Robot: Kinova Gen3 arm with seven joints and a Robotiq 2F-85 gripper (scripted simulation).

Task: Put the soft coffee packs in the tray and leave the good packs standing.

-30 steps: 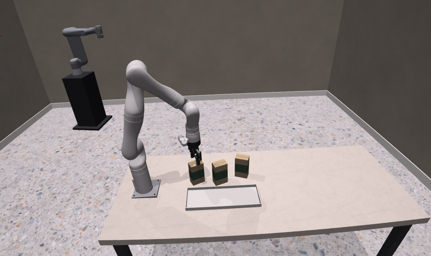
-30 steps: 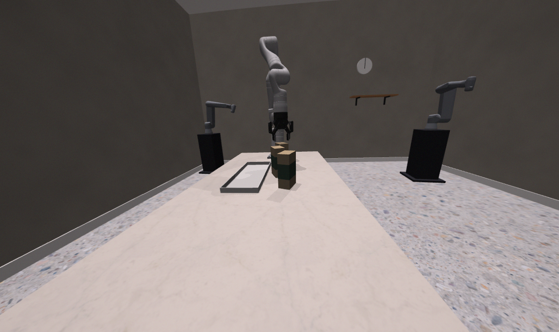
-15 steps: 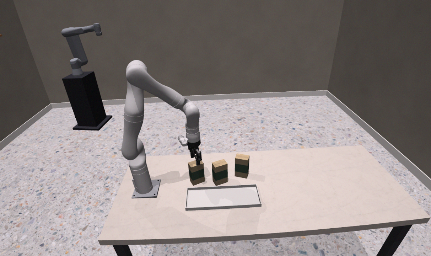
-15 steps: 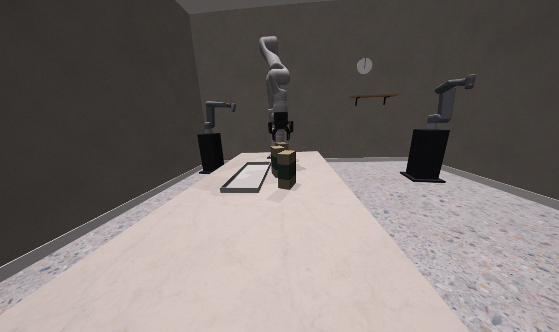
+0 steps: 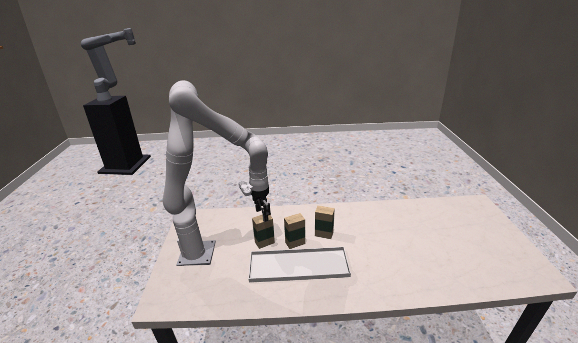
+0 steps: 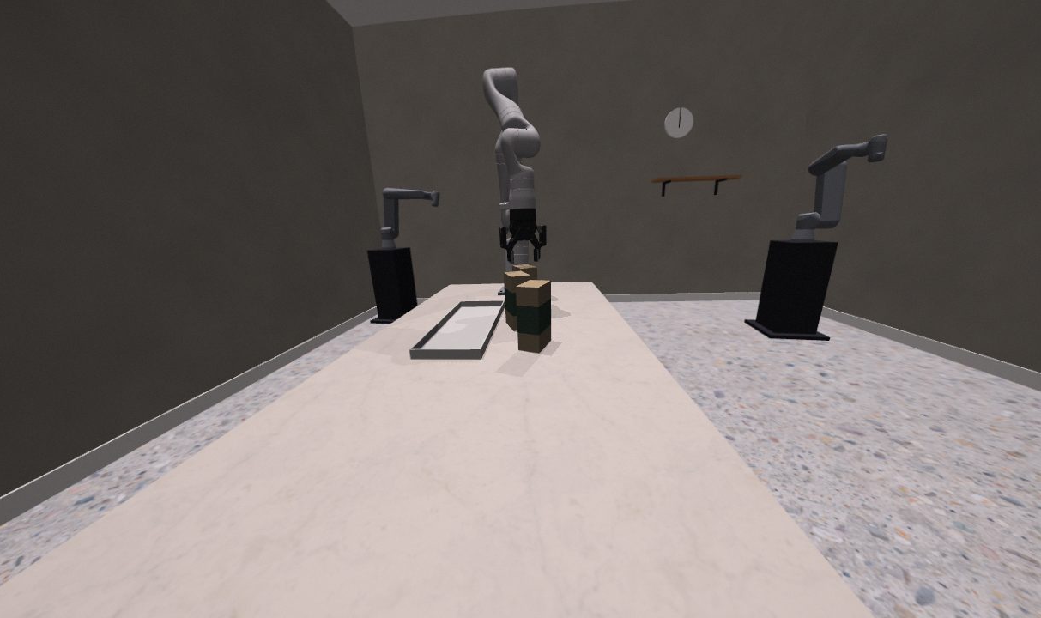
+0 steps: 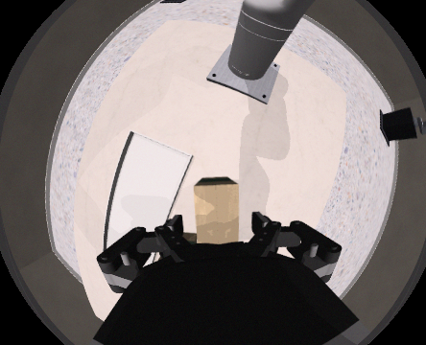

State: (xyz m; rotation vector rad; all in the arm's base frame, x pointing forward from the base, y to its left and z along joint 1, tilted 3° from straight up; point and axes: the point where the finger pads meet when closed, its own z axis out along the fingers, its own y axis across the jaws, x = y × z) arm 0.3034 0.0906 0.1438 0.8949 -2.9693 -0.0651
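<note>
From the top we see our gripper (image 5: 264, 212) just above the nearest pack (image 5: 263, 231), the tray (image 5: 299, 277) at its 5 o'clock; from the exterior view three packs stand in line; through the wrist the pack (image 7: 217, 210) lies at 12 o'clock, jaws apart, holding nothing.

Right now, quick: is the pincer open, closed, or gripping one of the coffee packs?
Pincer: open, holding nothing; its fingers straddle the top of the coffee pack nearest the arm's base without clamping it.
</note>
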